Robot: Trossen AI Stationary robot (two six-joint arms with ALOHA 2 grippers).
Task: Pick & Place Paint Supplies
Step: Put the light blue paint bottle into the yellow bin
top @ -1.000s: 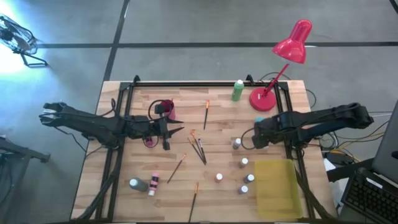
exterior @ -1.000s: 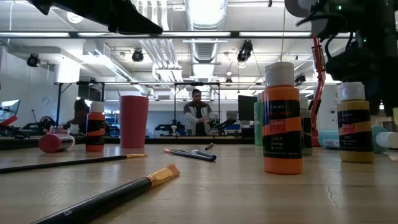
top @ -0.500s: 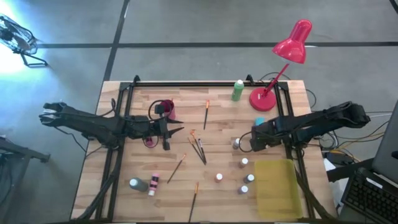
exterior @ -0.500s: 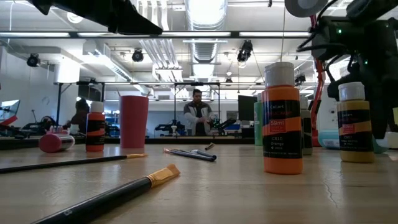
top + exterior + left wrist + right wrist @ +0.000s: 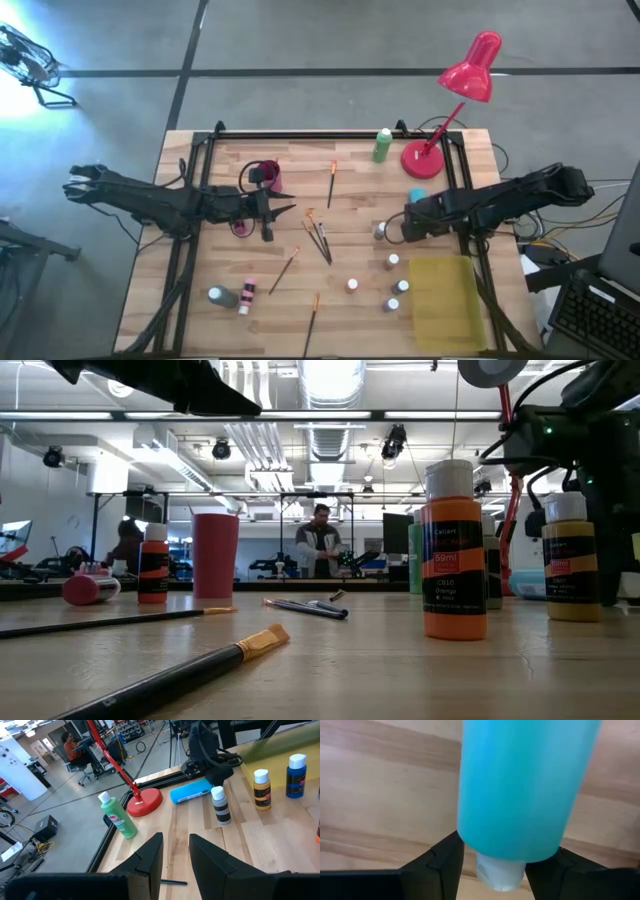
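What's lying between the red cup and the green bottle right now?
One paintbrush lies on the bare wood between the red cup and the green bottle, touching neither. The high view shows it.

Red lamp [image 5: 468, 72], yellow tray [image 5: 446, 303], green bottle [image 5: 382, 145], light-blue bottle [image 5: 525, 785], white cap.

Pale planked wood table [image 5: 350, 300], glossy red lamp [image 5: 470, 70], smooth plastic blue bottle [image 5: 525, 785]

High cam straight down; low cam table-level; both share orange bottle [image 5: 453, 550].
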